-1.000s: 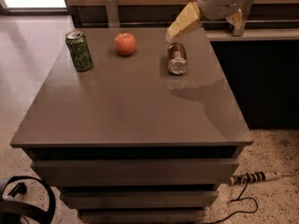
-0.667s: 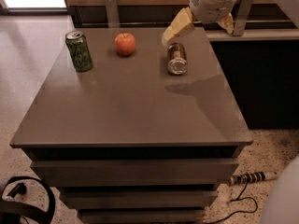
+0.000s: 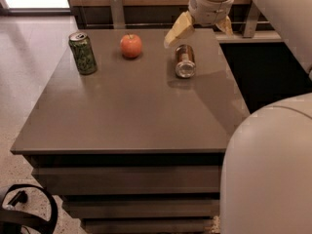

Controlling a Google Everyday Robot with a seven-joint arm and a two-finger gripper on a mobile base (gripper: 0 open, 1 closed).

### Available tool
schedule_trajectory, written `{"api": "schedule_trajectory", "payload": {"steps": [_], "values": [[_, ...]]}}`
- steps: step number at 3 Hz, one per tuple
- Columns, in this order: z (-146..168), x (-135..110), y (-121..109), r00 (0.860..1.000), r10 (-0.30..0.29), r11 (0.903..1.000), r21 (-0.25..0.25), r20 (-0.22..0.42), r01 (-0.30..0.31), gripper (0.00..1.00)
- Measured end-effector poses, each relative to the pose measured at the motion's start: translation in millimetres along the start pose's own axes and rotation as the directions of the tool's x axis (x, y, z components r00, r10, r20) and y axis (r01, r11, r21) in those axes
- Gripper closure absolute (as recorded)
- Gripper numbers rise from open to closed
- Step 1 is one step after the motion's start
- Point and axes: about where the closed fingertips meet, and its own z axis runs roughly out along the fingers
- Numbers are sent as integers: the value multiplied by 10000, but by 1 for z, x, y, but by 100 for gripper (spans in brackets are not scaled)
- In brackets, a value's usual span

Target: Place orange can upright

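The orange can (image 3: 185,61) lies on its side at the back right of the grey table (image 3: 122,111), its silver end facing the camera. My gripper (image 3: 201,29) hangs just above and behind the can, open and empty. One cream-coloured finger (image 3: 178,29) points down to the can's left, and the other finger (image 3: 225,25) is to its right. Neither finger touches the can.
A green can with dark markings (image 3: 82,52) stands upright at the back left. A red apple (image 3: 131,46) sits between it and the orange can. My arm's white body (image 3: 268,169) fills the right foreground. A railing runs behind the table.
My gripper has moved left and slightly down, closer over the orange can. My arm's body has come into view at the right. The cans and the apple have not moved.
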Motion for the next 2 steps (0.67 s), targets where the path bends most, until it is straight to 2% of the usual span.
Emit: {"api": "schedule_trajectory", "payload": {"steps": [2], "values": [[30, -16, 7, 9991, 9, 10000, -27, -426, -10, 0]]}}
